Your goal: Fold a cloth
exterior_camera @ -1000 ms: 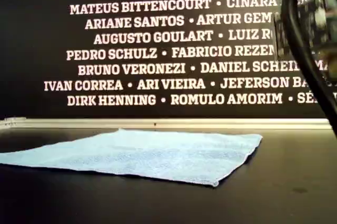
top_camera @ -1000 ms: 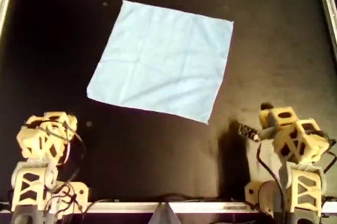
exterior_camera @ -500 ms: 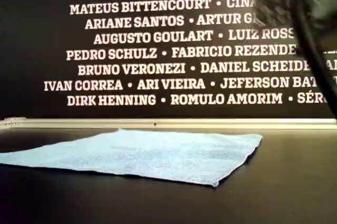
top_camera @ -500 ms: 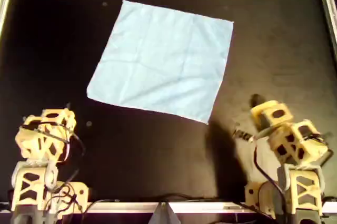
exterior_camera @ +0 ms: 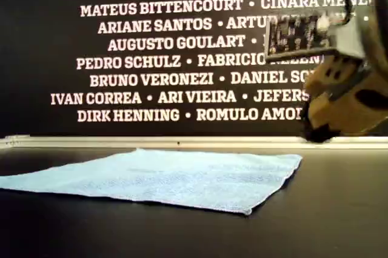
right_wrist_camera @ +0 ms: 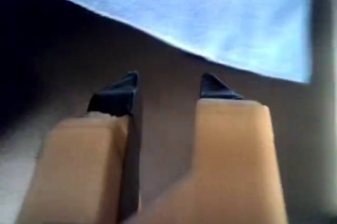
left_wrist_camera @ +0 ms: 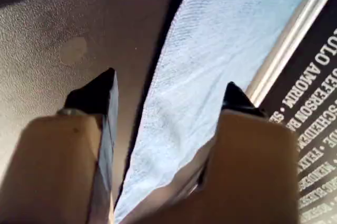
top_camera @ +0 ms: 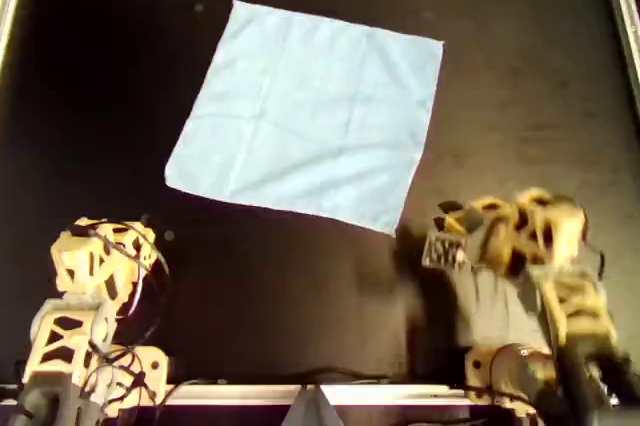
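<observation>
Light blue, thin square fabric cloth (top_camera: 310, 116) flat and unfolded on the black matte surface (top_camera: 520, 76), in the upper middle of the overhead frame, turned slightly so one corner points to the lower right. Faint crease lines visible; no fold made yet.

My second gripper (right_wrist_camera: 171, 84): jaws apart, nothing between them, hovering just beside that lower-right corner, not touching it. In the overhead view, seen at lower right (top_camera: 440, 236), blurred.

My first gripper (left_wrist_camera: 168, 90): jaws wide apart, empty, looking along a cloth edge from well back. Judged to belong to the arm at lower left of the overhead frame, from the pale round spot (left_wrist_camera: 73, 50) on the surface near it.

Step in hand, as judged: approach to the near corners for a first fold.

For a clean grasp:
- descend with one jaw on the bare surface just outside the hem, the other over the fabric
- pinch the single layer only, close to the corner
- lift both corners level before carrying over, to keep the edge taut
- lay corner onto opposite corner; likely to drag or wrinkle if lifted too low
</observation>
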